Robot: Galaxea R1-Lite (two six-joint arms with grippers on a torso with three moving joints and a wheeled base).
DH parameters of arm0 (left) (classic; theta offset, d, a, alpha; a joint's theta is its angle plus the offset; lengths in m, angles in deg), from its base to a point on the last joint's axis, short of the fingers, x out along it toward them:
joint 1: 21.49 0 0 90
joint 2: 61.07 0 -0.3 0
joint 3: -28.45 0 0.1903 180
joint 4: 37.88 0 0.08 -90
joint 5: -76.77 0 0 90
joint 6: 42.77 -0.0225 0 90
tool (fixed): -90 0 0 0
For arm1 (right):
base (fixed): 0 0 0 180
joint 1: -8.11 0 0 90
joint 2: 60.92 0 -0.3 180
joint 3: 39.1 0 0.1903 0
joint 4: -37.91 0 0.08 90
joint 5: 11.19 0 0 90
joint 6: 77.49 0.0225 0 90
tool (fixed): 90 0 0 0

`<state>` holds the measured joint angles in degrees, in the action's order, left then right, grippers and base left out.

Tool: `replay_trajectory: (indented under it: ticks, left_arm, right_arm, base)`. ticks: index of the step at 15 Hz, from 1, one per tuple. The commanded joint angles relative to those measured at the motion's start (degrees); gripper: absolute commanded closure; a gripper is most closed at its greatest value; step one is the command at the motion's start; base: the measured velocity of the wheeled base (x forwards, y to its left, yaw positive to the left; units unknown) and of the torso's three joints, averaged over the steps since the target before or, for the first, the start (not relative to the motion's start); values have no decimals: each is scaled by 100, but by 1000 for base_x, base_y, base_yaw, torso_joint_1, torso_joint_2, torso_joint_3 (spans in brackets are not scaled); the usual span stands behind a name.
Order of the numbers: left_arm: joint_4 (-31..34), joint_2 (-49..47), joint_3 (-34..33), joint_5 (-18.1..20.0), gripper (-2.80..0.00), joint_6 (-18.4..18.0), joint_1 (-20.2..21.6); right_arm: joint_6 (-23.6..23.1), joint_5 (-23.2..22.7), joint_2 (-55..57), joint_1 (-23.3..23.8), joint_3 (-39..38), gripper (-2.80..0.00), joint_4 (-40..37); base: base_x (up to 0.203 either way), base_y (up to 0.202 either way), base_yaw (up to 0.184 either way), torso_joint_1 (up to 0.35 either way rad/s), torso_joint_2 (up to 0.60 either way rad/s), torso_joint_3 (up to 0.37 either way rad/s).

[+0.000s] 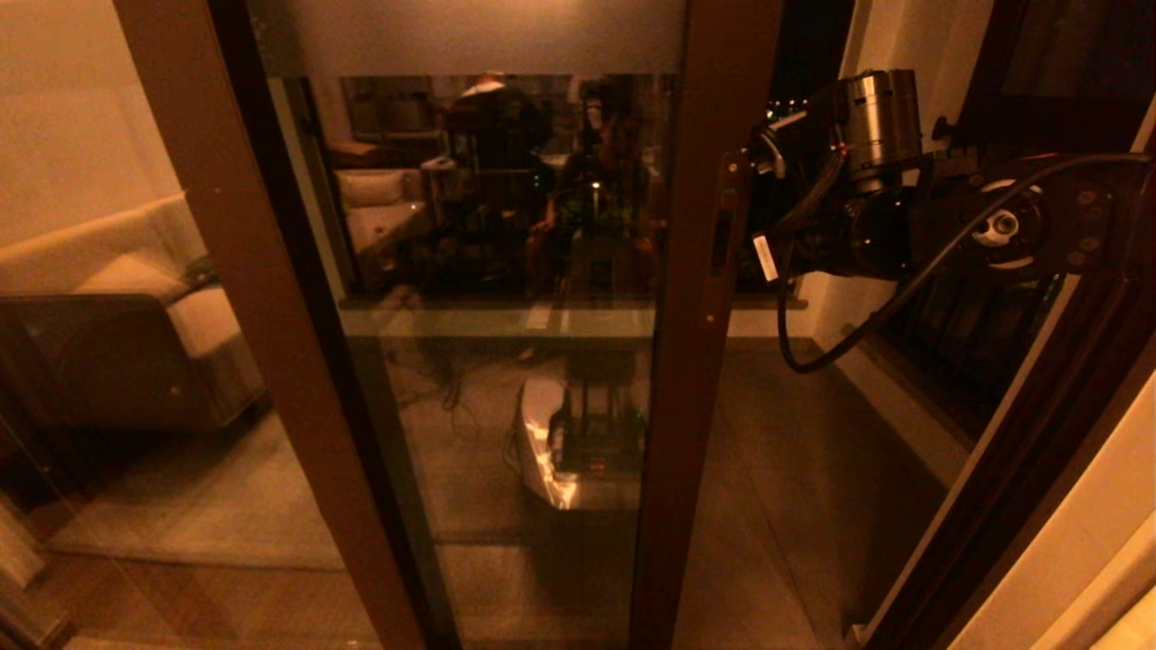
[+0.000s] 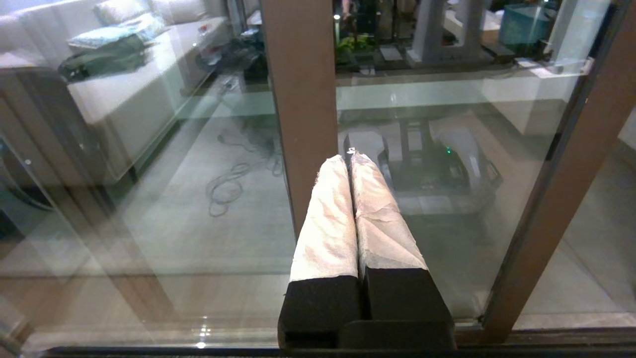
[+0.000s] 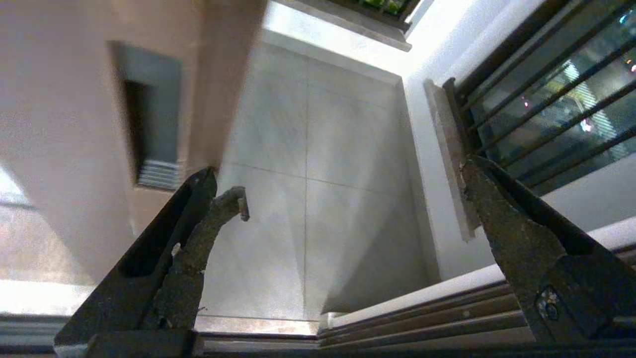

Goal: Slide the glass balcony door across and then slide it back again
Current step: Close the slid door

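Note:
The glass balcony door (image 1: 506, 271) fills the middle of the head view, with a frosted band (image 1: 470, 36) across its top. Its brown stile (image 1: 695, 379) carries a narrow dark handle slot (image 1: 722, 242). My right arm (image 1: 867, 181) reaches in from the right at handle height. The right gripper (image 3: 355, 184) is open, one finger (image 3: 198, 233) right beside the stile's edge, just below the handle slot (image 3: 149, 124), and nothing between the fingers. My left gripper (image 2: 349, 156) is shut on nothing, its white-wrapped fingers pointing at the glass beside a brown frame post (image 2: 303, 99).
To the right of the stile the doorway stands open onto the tiled balcony floor (image 1: 795, 451). A dark barred window (image 3: 546, 99) lines the balcony's right side. The door tracks (image 3: 447, 318) run below the right gripper. A second brown-framed panel (image 1: 244, 316) and a sofa (image 1: 135, 298) are on the left.

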<state>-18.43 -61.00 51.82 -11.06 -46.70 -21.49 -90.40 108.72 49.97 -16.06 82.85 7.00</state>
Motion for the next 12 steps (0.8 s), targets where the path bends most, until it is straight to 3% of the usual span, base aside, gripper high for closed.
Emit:
replay_trajectory:
  ticks: [1, 12]
  left_arm:
    - [-4, -7, -176, 11, 0, -3, 0]
    - [-4, -7, -176, 3, 0, -3, 0]
  right_arm:
    - [-27, 7, 57, 18, 3, -280, -1]
    - [230, -107, 405, -65, 395, -280, 25]
  base:
    - [0, 0, 0, 0, 0, 0]
    - [0, 0, 0, 0, 0, 0]
